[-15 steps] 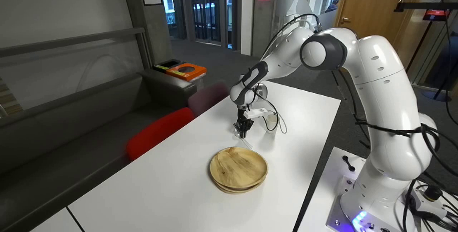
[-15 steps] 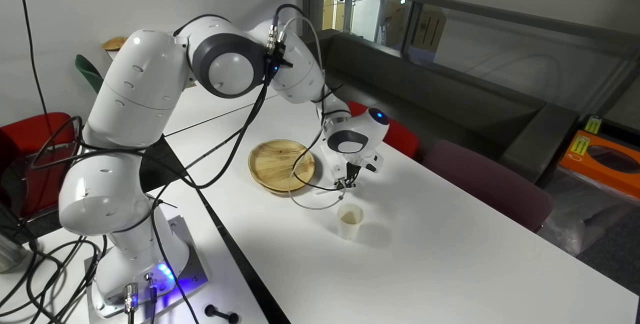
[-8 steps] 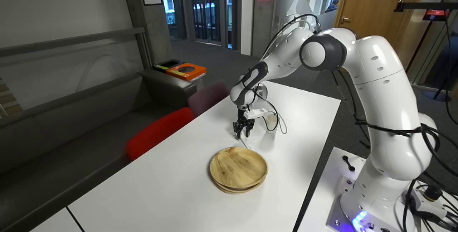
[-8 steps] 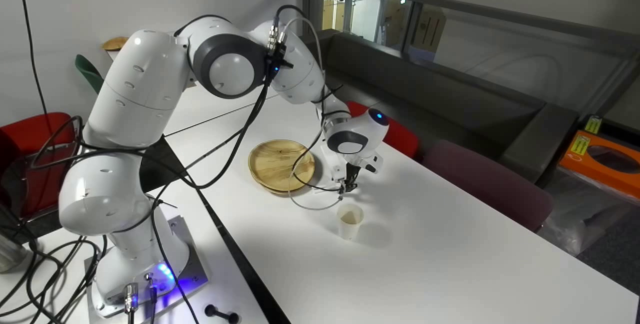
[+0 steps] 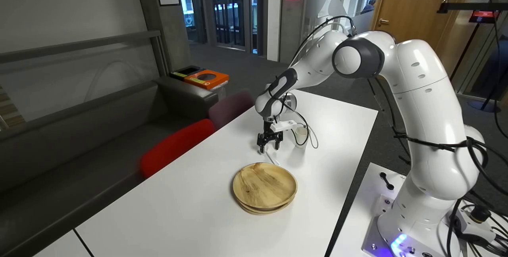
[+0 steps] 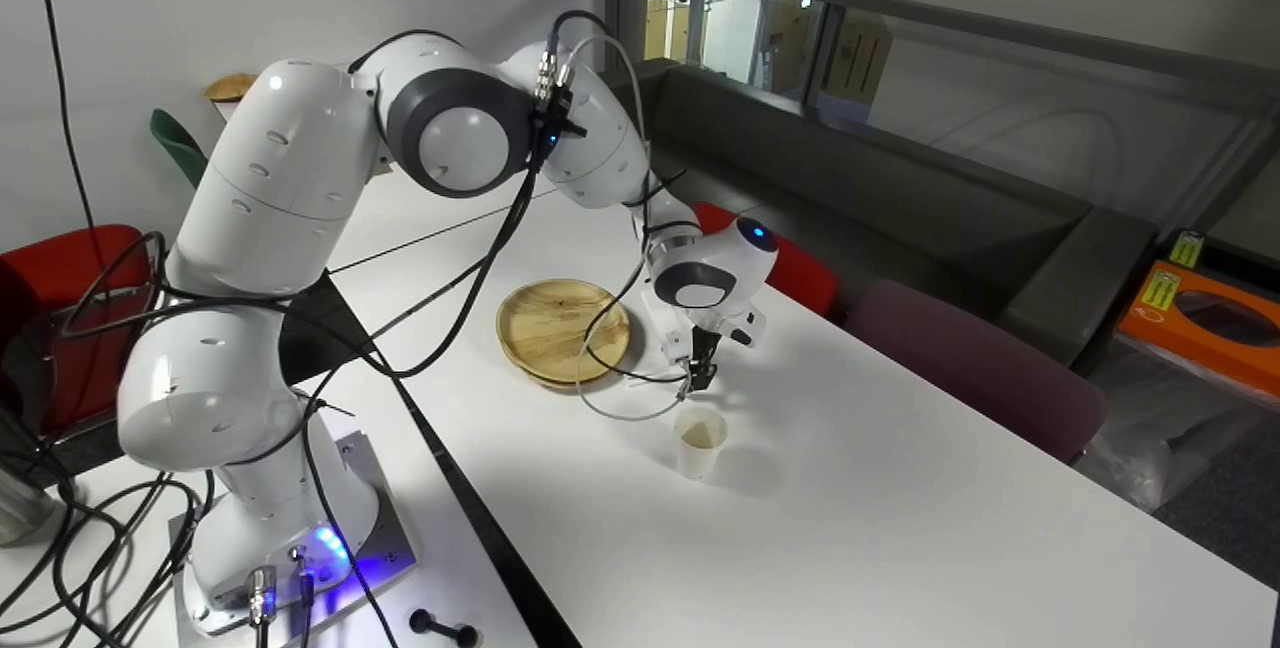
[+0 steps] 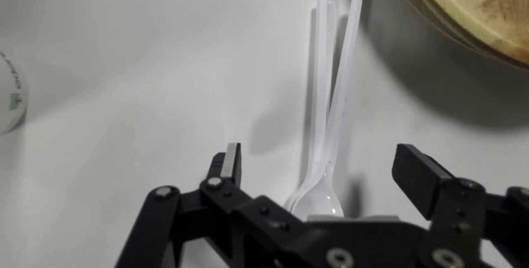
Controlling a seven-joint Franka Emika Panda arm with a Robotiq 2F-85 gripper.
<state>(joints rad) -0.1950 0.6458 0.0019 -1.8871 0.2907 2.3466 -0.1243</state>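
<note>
Between cutlery (image 7: 320,115) and plate edge (image 7: 450,28), room

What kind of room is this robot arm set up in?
Probably a shared lounge or break area in an office or campus building: there's a long dark sofa, a red chair beside the white table, and what looks like an orange-topped recycling bin.

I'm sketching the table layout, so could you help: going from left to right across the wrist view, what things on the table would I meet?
White cup, cut off by the left edge → white plastic cutlery → wooden plates, stacked and partly visible at upper right.
</note>
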